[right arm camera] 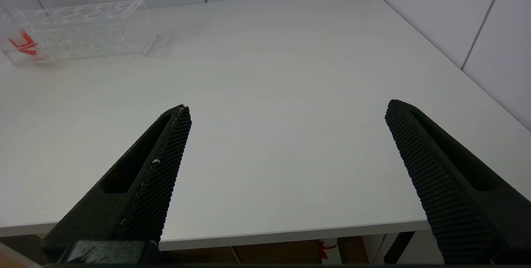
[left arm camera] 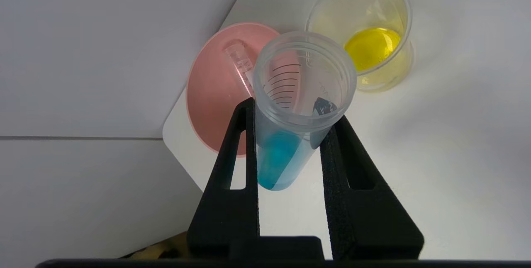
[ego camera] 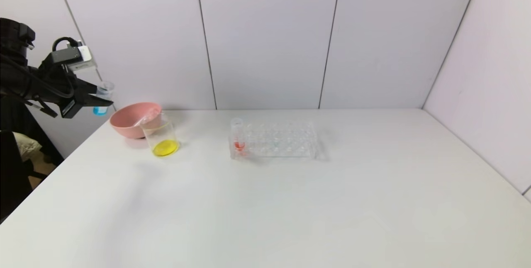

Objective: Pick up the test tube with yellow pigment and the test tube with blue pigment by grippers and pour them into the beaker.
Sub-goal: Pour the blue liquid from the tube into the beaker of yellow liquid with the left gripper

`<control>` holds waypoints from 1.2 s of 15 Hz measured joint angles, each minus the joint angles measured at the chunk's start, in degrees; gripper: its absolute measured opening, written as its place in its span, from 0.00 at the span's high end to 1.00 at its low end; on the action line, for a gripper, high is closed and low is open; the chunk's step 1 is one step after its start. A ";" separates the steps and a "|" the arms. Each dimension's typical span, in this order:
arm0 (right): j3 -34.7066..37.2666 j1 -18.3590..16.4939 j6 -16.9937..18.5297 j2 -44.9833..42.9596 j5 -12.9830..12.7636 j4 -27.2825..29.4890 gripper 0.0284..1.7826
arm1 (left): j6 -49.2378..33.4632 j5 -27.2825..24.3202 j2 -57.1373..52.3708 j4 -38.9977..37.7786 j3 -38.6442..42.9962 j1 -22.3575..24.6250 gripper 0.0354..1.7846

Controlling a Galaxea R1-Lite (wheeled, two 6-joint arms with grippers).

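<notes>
— What have you got on the tabletop (ego camera: 290,201)?

— Your white tabletop carries three things along its far side. At your far-left corner sits the pink bowl (ego camera: 128,120), an empty tube lying in it. Just beside it, touching or nearly so, stands the beaker (ego camera: 161,137) with yellow liquid at its bottom.

— And the middle?

— You'll see the clear tube rack (ego camera: 276,140) there, well apart from the beaker, a red-tipped tube (ego camera: 238,135) upright at its left end.

Three test tubes: one blue-tipped tube (ego camera: 102,98) held above the pink bowl (ego camera: 126,125), one empty tube (left arm camera: 239,67) inside the bowl, one red-tipped tube (ego camera: 238,137) in the single rack (ego camera: 282,139). One beaker (ego camera: 162,138) stands just beside the bowl.
</notes>
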 joint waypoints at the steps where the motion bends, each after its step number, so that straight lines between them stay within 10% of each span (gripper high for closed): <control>1: 0.00 0.00 0.00 0.00 -0.02 0.00 0.04 | 2.62 -0.02 0.96 1.82 -1.44 0.02 0.76; 18: 0.00 0.00 0.00 0.00 -0.02 0.02 0.04 | 23.13 5.05 6.31 14.45 -10.12 -1.29 0.76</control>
